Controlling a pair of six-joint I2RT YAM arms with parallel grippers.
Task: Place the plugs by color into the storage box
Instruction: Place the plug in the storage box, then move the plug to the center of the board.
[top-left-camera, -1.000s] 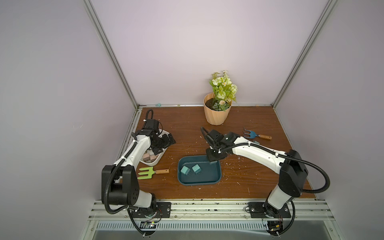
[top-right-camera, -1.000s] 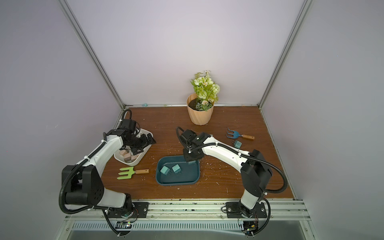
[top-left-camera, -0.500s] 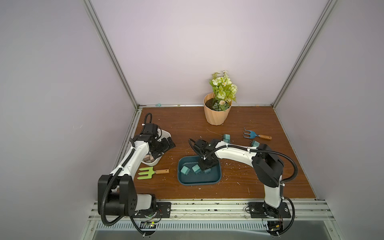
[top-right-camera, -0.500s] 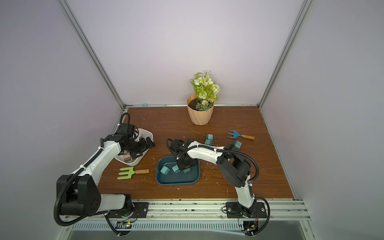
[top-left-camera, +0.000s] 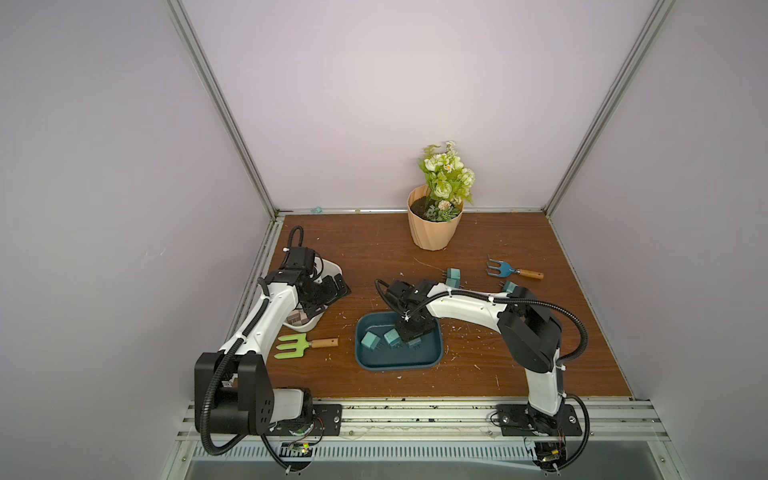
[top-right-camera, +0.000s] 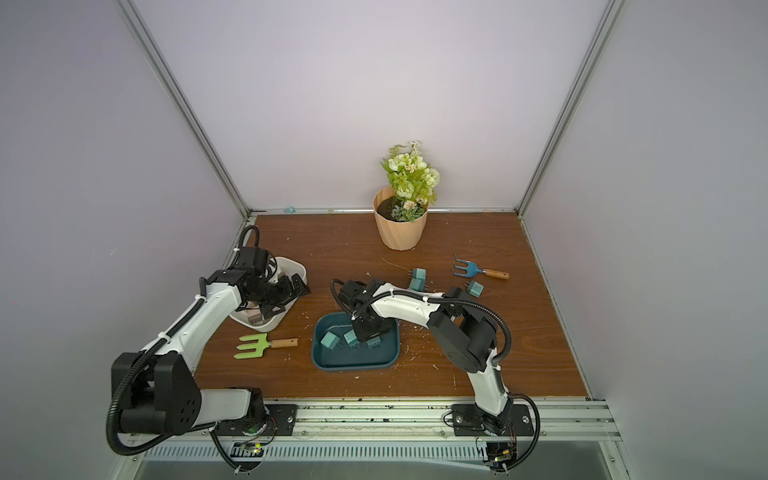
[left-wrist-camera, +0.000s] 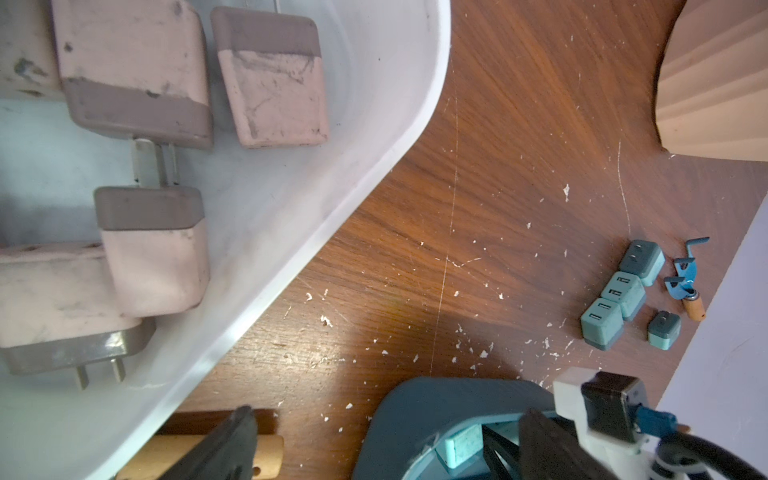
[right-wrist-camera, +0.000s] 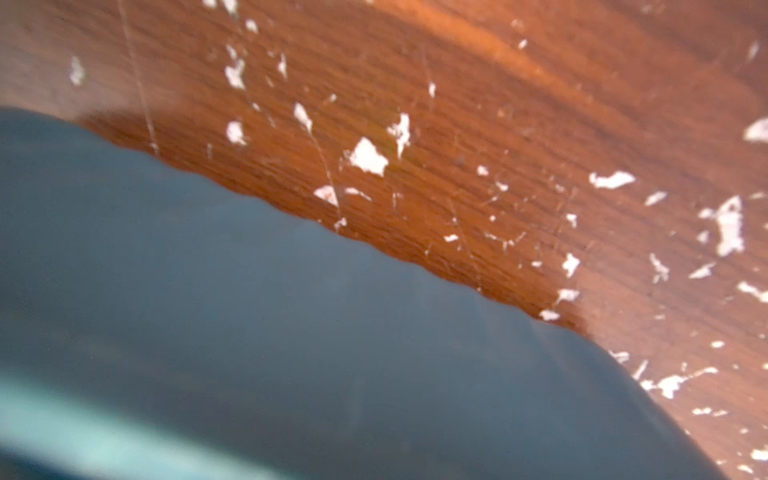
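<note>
Scuffed brown tabletop (top-left-camera: 374, 249), lilac walls (top-left-camera: 374, 104). Lower centre of frame, our right gripper (top-left-camera: 412, 334) pinches a teal plug (top-left-camera: 415, 344) low inside the teal tray (top-left-camera: 399, 365). The left gripper (top-left-camera: 328, 291) has jaws spread by the white tray (top-left-camera: 334, 268) of pink plugs (left-wrist-camera: 274, 83). We should release low, clear of the two resting plugs (top-left-camera: 369, 340)

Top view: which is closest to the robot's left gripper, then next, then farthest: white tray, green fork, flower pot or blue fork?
1. White plastic tray: the open left gripper hangs at its rim.
2. Green garden fork with wooden handle, nearer the robot's base.
3. Peach ribbed flower pot, by the back wall.
4. Blue garden fork with wooden handle, far on the right side.
</note>
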